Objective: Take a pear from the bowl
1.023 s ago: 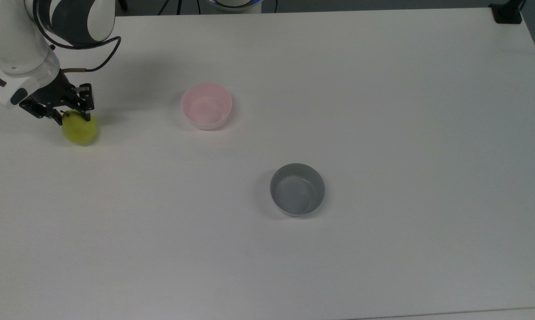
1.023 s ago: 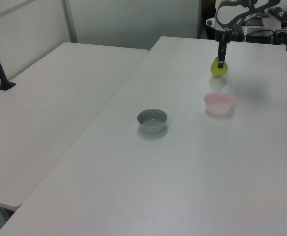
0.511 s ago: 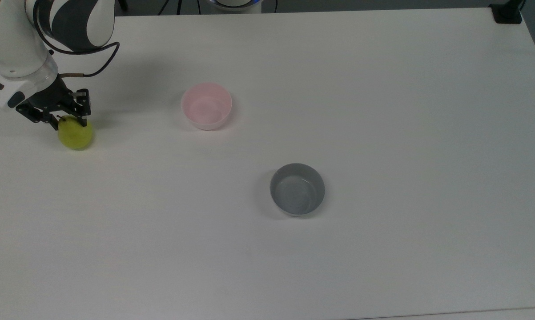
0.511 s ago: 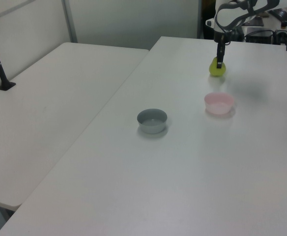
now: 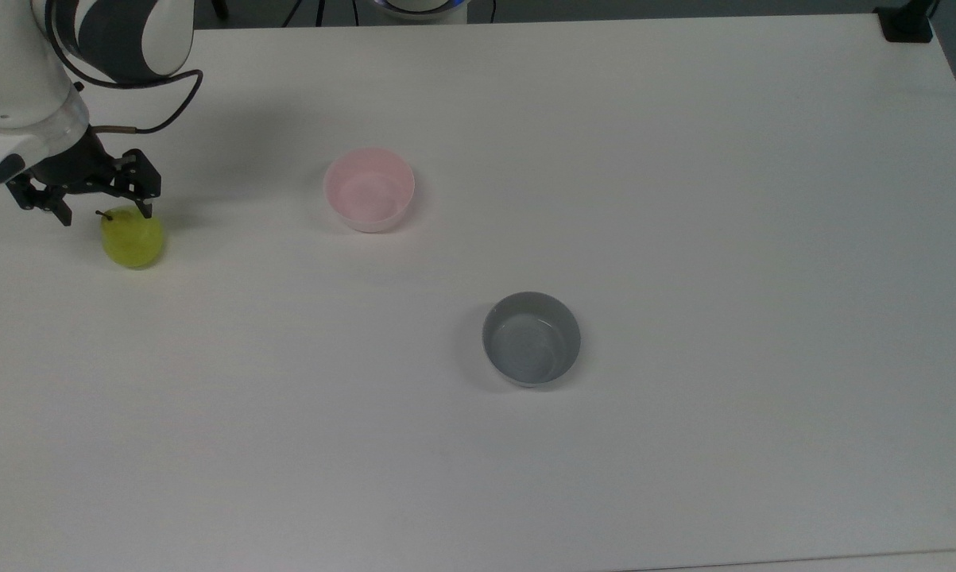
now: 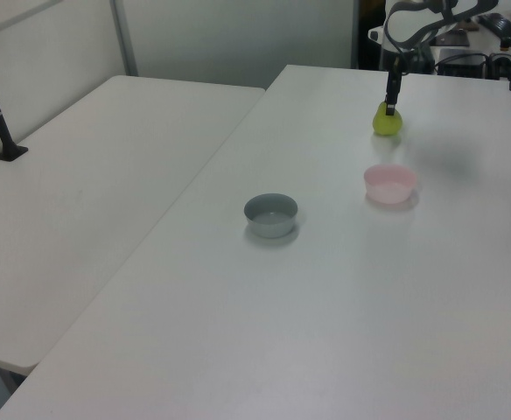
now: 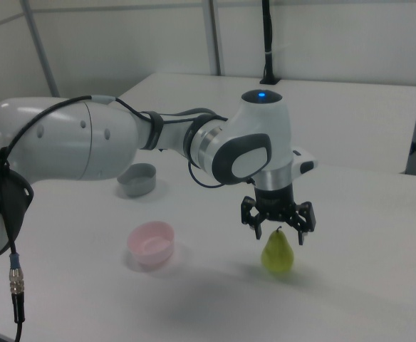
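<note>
The yellow-green pear (image 5: 133, 239) stands upright on the white table, far to the top view's left of the pale pink bowl (image 5: 369, 215), which holds nothing. My gripper (image 5: 107, 214) hangs just above the pear's top, open, its fingers spread on either side of the dark stem. In the right view the gripper (image 7: 279, 235) sits over the pear (image 7: 278, 254), with the pink bowl (image 7: 151, 254) to the right view's left. In the left view the pear (image 6: 387, 123) lies beyond the pink bowl (image 6: 390, 190), under the gripper (image 6: 393, 101).
An empty grey bowl (image 5: 532, 365) sits near the table's middle, also the grey bowl (image 6: 271, 226) in the left view and the grey bowl (image 7: 137, 187) in the right view. A second white table (image 6: 80, 192) adjoins on the left view's left. A black clamp (image 5: 907, 24) grips the top view's upper right corner.
The gripper carried the pear a little to the top view's left, then opened and lifted off it. The pear now stands free on the table.
</note>
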